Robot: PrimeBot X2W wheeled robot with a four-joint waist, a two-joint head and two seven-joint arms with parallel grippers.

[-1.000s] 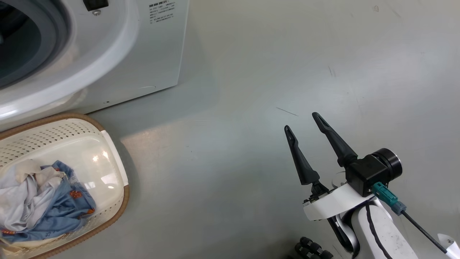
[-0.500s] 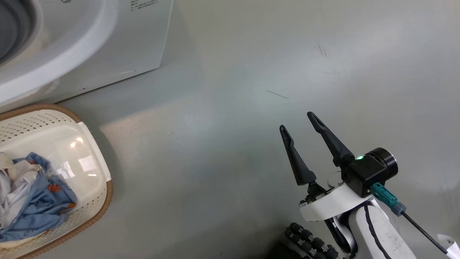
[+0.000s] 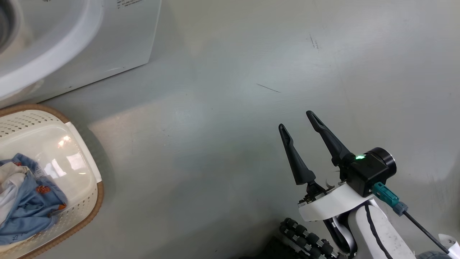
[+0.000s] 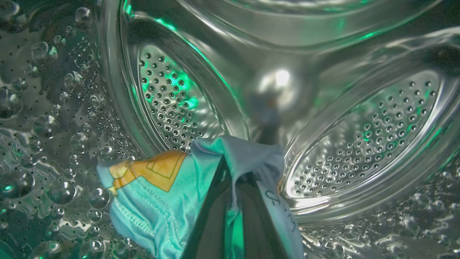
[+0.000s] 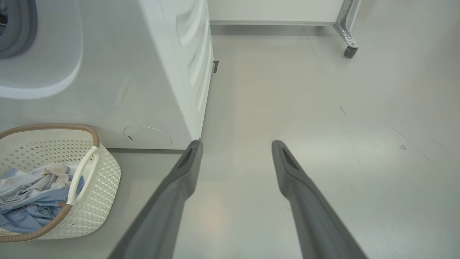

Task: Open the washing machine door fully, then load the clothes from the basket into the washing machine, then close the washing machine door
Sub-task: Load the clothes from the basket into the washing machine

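Observation:
Inside the washing machine's perforated steel drum (image 4: pixel 172 104), my left gripper (image 4: pixel 233 172) is shut on a light blue garment (image 4: pixel 158 194) with an orange print. The white washing machine (image 3: pixel 90 43) (image 5: pixel 143 79) stands at the upper left of the head view. The cream basket (image 3: pixel 77 144) (image 5: pixel 97 183) sits on the floor before it, holding more blue and white clothes (image 3: pixel 28 201) (image 5: pixel 32 201). My right gripper (image 3: pixel 296 120) (image 5: pixel 235 144) hangs open and empty over the bare floor, well right of the basket. The washing machine door is out of view.
Grey floor (image 3: pixel 230 108) spreads to the right of the machine. A white panel on a metal leg with a caster wheel (image 5: pixel 350 50) stands at the far side. A black ribbed part of my base (image 3: pixel 309 239) shows at the bottom edge.
The head camera has swung right and down, so the machine and basket slid left in its view. The right gripper stays open in the same pose.

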